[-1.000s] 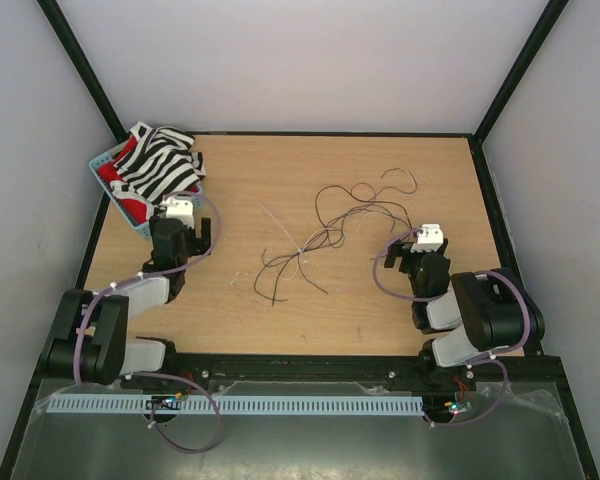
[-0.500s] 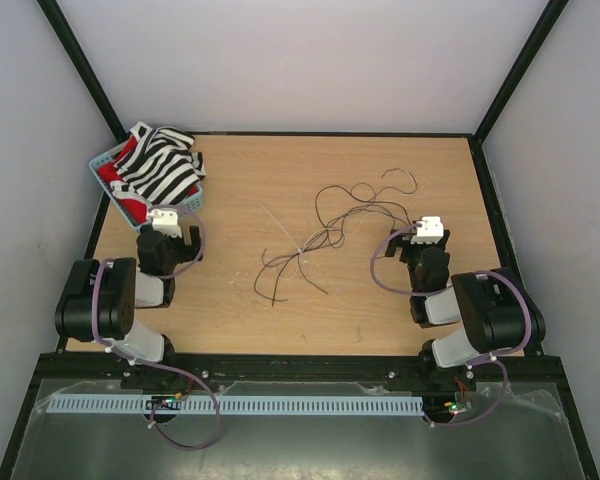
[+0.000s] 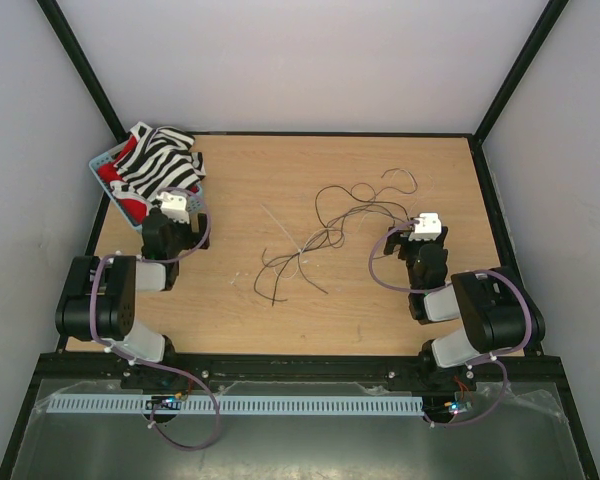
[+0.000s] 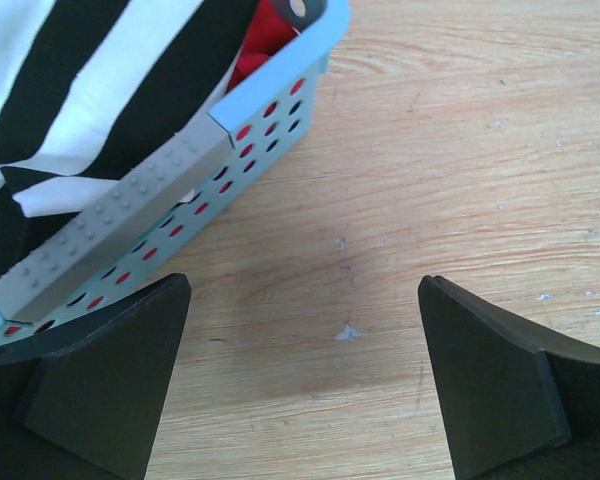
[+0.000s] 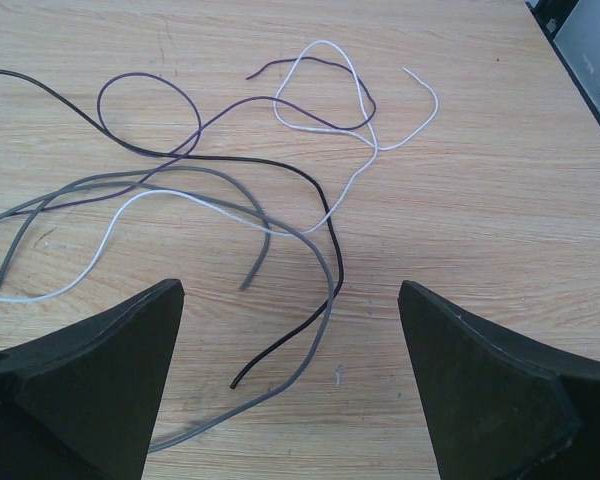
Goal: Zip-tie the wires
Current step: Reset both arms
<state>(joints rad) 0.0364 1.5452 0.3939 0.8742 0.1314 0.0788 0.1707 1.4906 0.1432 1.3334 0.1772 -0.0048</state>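
Left claw [image 3: 175,222] is open and holds nothing. In its wrist view the claw [image 4: 305,282] has its fingers spread wide over bare desk [image 4: 460,150], just beside the pale blue basket [image 4: 270,85]. The basket [image 3: 102,160] sits at the far left corner of the desk [image 3: 280,170], with a black-and-white striped cloth [image 3: 160,165] heaped over it.

Right claw [image 3: 412,240] is also open and empty. We see it at the near right end of the wires [image 3: 325,238], which lie loose on the desk between the two arms, nearer the right one.

From the right wrist, the claw [image 5: 292,285] faces the wires [image 5: 325,215]. We note black, grey, white and purple strands curling across each other, flat on the wood. None touch the fingers [image 5: 100,370].
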